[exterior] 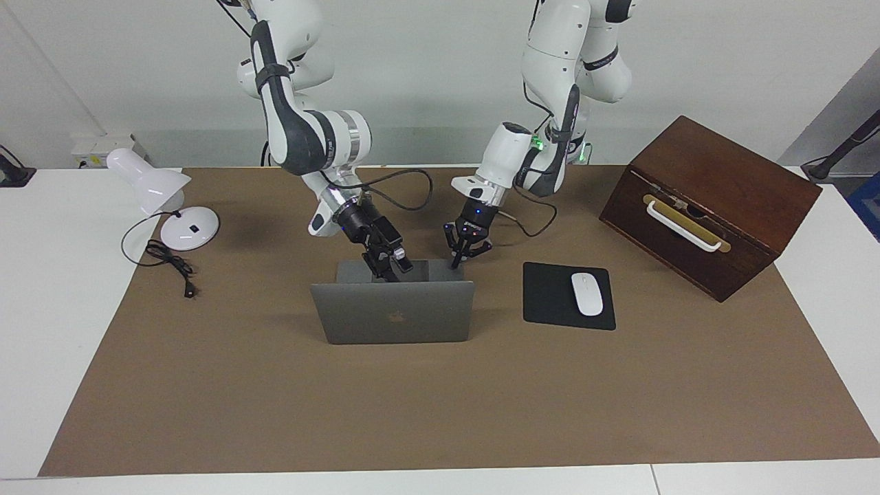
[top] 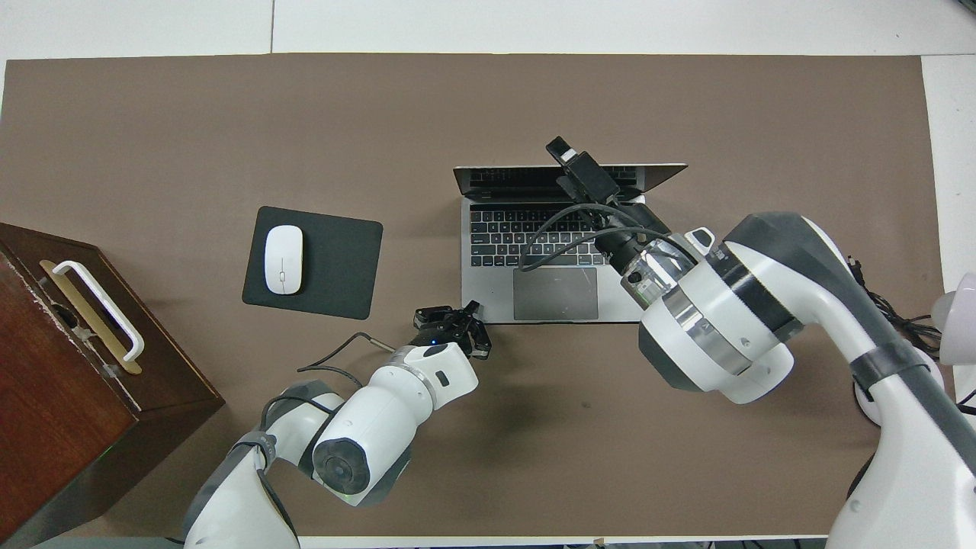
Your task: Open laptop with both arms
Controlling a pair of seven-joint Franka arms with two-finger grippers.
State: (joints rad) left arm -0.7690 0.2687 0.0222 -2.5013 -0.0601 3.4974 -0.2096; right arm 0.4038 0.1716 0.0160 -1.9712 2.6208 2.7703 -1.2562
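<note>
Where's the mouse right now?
The mouse lies on the black pad, between the laptop and the wooden box, toward the left arm's end.

Laptop (exterior: 393, 313) stands open, right tool (exterior: 386, 269) at its lid.
</note>
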